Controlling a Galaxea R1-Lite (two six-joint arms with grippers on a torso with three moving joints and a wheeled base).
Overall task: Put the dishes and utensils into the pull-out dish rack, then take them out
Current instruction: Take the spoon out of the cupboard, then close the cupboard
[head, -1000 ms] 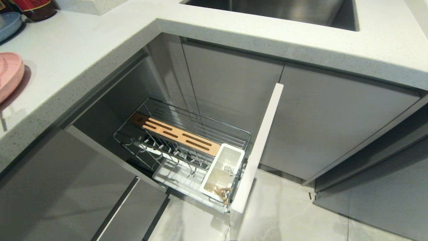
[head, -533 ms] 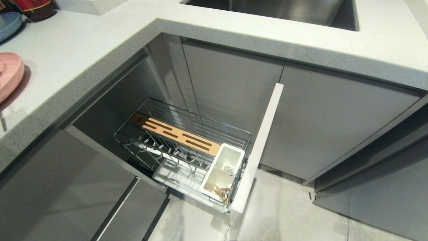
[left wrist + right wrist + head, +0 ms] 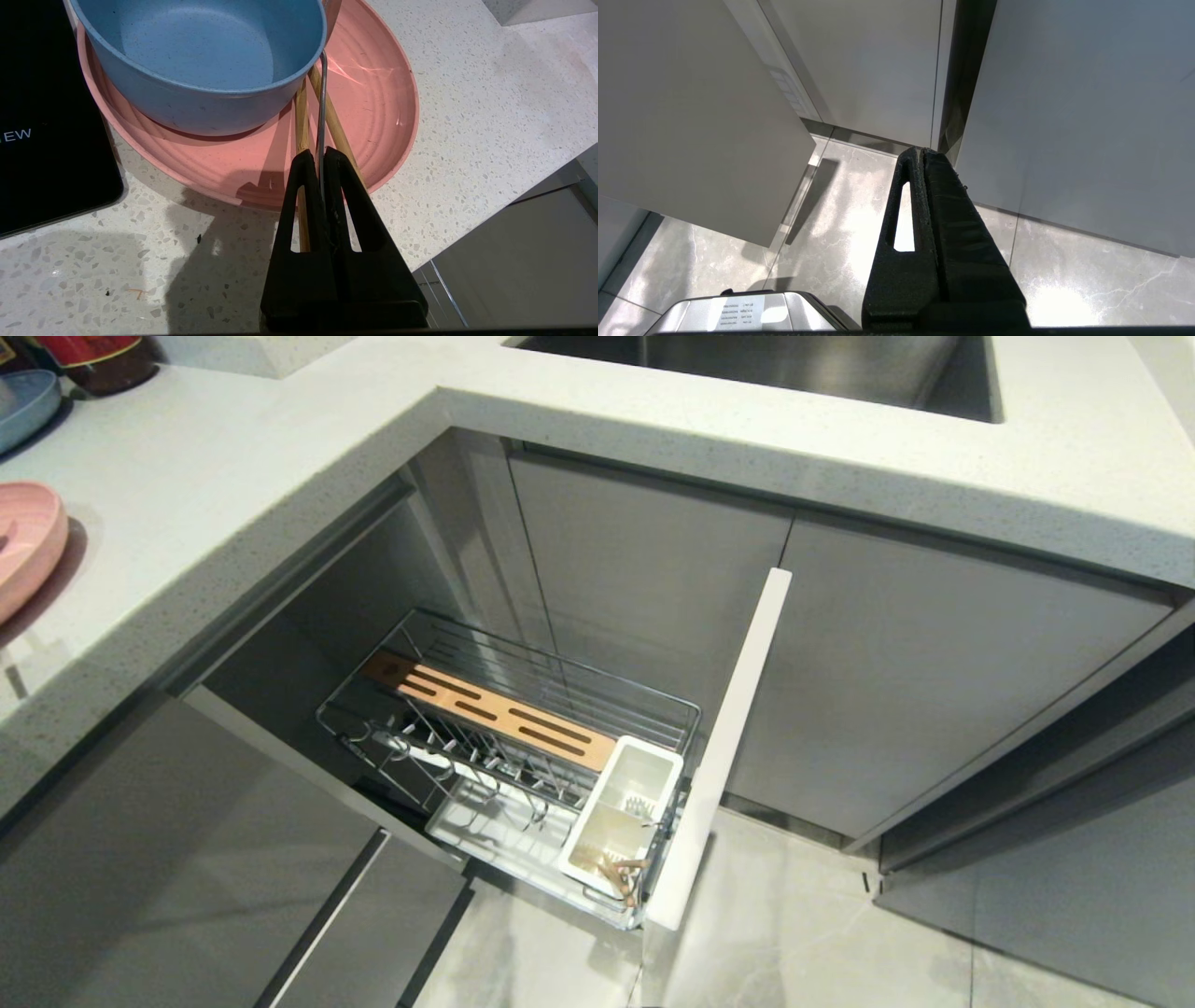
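- The left pincer (image 3: 321, 156) is shut at the thin handle of the spoon (image 3: 322, 93), its tips over the near rim of the pink plate (image 3: 373, 107).
- The spoon's handle is running up beside the blue bowl (image 3: 201, 60); its scoop end is hidden behind the bowl's rim.
- Two wooden chopsticks (image 3: 301, 116) are lying on the plate either side of the handle, apparently outside the grip.
- The spoon is looking stiff, light and slippery, so a hold near mid-handle is likely suiting it best.
- The plate is sitting near the worktop (image 3: 467, 93) edge, next to a black cooktop (image 3: 46, 140).
- The pull-out dish rack (image 3: 523, 747) is standing open below, with wooden sticks already in its utensil box (image 3: 621, 817).
- The right pincer (image 3: 923, 154) is hanging shut and empty over the floor (image 3: 840, 210).
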